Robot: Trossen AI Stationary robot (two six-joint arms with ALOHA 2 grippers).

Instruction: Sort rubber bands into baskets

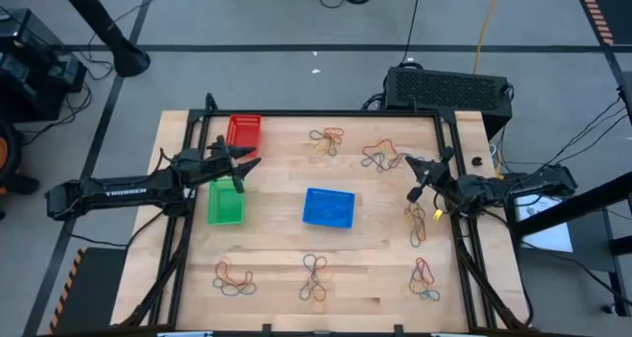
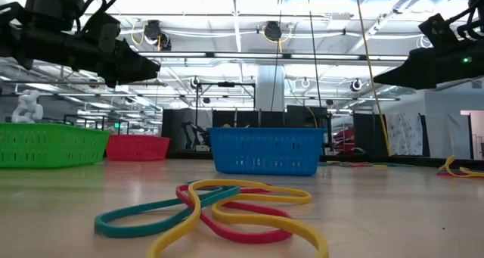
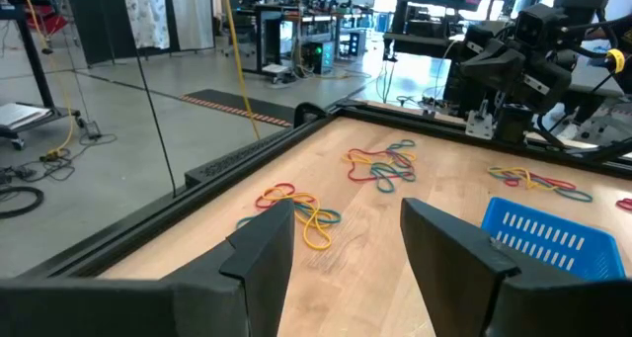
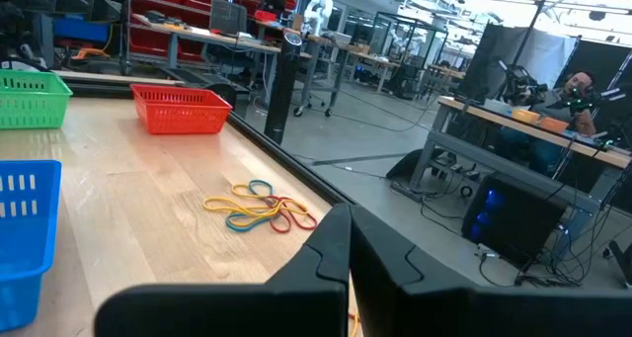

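Note:
Three baskets stand on the wooden table: a red one [image 1: 244, 131] at the far left, a green one [image 1: 225, 203] nearer on the left, and a blue one [image 1: 328, 208] in the middle. Rubber bands lie in small tangled heaps along the far side [image 1: 328, 139], the right side [image 1: 420, 223] and the near side [image 1: 314, 276]. My left gripper [image 1: 249, 160] hovers open between the red and green baskets, with nothing between its fingers [image 3: 262, 246]. My right gripper [image 1: 413, 169] hovers shut above the table's right part, holding nothing [image 4: 346, 263].
A black frame [image 1: 449, 149] runs around the table. More heaps of bands lie at the near left [image 1: 234, 278], near right [image 1: 425, 278] and far right [image 1: 380, 155]. Bare wood shows between the blue basket and the near heaps.

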